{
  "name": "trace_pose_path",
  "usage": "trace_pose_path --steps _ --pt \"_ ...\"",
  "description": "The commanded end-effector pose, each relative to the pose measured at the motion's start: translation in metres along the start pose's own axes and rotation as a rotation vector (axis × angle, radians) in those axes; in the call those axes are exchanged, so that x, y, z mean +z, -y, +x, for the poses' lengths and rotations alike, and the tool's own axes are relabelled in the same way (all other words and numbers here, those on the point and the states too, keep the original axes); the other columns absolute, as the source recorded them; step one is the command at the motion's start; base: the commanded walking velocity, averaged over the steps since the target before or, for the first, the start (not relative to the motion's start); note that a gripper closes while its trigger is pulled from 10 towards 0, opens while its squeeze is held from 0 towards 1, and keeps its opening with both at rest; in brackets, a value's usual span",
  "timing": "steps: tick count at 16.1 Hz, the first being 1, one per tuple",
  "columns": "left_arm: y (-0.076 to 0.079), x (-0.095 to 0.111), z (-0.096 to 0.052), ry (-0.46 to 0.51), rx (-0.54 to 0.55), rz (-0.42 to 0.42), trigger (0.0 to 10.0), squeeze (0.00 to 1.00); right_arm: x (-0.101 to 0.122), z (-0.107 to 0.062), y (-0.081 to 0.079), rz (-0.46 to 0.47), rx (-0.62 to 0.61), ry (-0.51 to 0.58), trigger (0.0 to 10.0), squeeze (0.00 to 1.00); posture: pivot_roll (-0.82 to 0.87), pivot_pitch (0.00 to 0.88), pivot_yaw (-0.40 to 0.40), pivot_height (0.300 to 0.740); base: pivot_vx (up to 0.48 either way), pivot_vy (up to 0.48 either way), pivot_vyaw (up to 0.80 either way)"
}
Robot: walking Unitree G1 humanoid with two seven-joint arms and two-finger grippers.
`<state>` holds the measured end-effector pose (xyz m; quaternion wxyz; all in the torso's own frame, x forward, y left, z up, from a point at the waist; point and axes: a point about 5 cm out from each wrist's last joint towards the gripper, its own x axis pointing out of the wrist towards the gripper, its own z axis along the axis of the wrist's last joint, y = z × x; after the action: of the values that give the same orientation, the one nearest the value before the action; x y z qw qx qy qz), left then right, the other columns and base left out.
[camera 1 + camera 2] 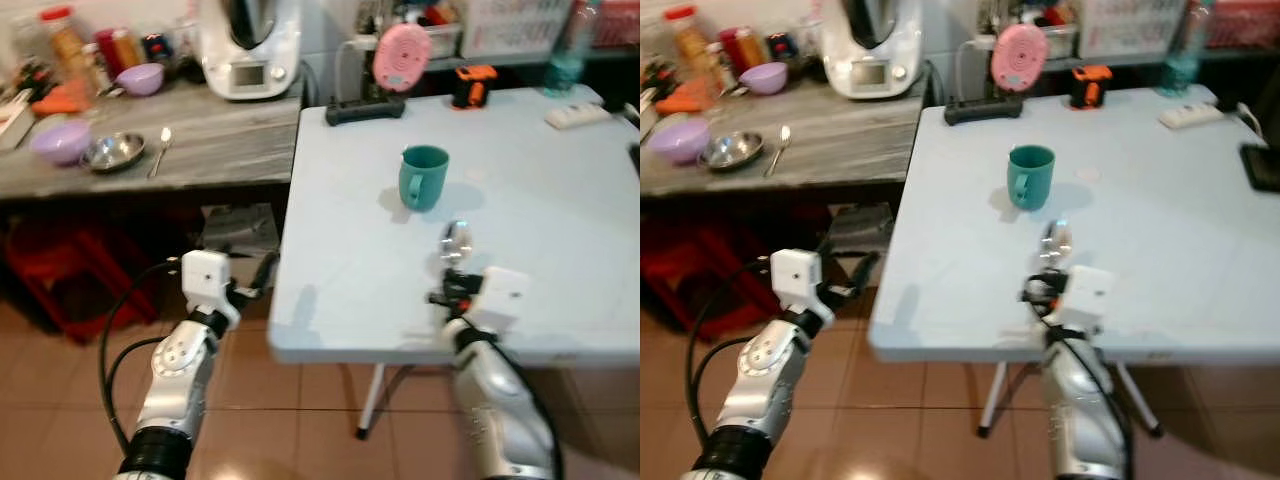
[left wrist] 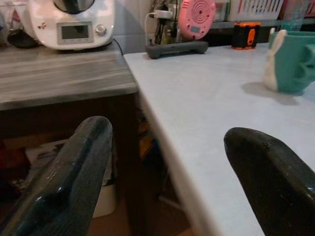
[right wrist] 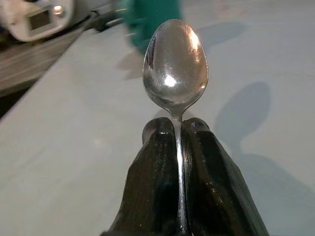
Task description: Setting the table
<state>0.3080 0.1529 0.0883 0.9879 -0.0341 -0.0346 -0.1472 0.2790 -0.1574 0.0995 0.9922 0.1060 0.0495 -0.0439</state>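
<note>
Nearest the camera: two silver arms reaching forward from below. Left pincer (image 1: 262, 272) held low beside the near corner of the pale blue table (image 1: 340, 290), over the tiled floor, black fingers (image 2: 74, 177) spread wide with nothing between them. Further left, on the grey wooden table (image 1: 220, 140): purple bowl (image 1: 60, 141), steel dish (image 1: 113, 151) and a second spoon (image 1: 160, 148) lying beside the dish, white kitchen machine (image 1: 250, 45) behind. Towards the middle of the pale blue table: teal mug (image 1: 423, 176), upright, handle facing the near side. Just nearer than the mug: right pincer (image 1: 447, 292), fingers pressed together on the handle of a steel spoon (image 3: 175, 64), bowl of the spoon pointing towards the mug, apparently raised just above the tabletop.

Step in hand, by judgement: carrying the spoon to its place by the mug. Next move likely to call for lowering the spoon flat beside the mug, then parting the fingers without knocking the mug.
</note>
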Motion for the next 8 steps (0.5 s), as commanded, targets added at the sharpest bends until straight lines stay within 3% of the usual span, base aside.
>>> trace_pose_path --steps 1,8 --pt "0.0007 0.0015 0.0011 0.008 -0.012 0.003 10.0 0.00 0.0045 0.0020 -0.0001 -0.005 0.004 0.024 10.0 0.00 -0.10 0.000 0.128 0.740 0.000 0.476 0.00" --pt "0.0034 0.0022 0.0049 0.014 -0.012 0.007 10.0 0.00 0.0073 0.0026 -0.0019 -0.005 0.024 0.054 10.0 0.00 -0.11 0.000 0.143 0.740 0.000 0.476 0.00"
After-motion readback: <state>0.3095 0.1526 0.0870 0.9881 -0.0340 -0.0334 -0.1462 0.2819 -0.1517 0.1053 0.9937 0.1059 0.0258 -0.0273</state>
